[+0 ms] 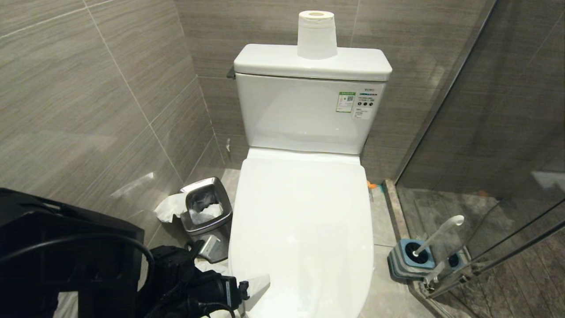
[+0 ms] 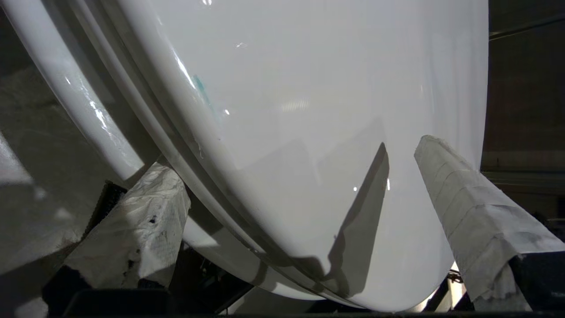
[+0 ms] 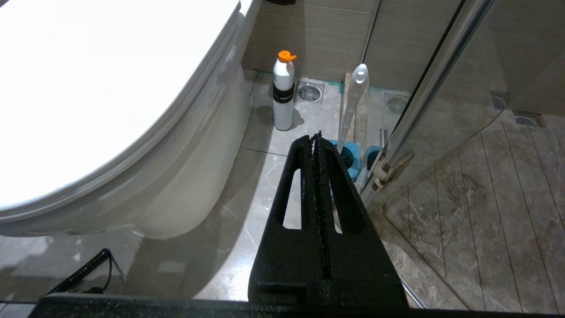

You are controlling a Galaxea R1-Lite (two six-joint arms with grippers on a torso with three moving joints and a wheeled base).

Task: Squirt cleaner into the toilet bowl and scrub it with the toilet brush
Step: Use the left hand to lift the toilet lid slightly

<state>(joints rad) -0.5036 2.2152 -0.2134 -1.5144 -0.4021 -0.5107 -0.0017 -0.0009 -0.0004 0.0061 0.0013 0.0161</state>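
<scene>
Now the left gripper is hovering at the front rim of the closed toilet bowl, fingers spread wide, gripping nothing. Right gripper is sitting clamped empty. Cleaner and toilet brush are standing on the floor beside the toilet.

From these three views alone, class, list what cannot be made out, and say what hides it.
- Inside of the toilet bowl: every view, the shut lid covers it.
- Toilet brush bristles: head and right wrist views, sunk in the holder.
- Cleaner label print: right wrist view, too small.
- Bin base: head view, behind the left gripper.
</scene>
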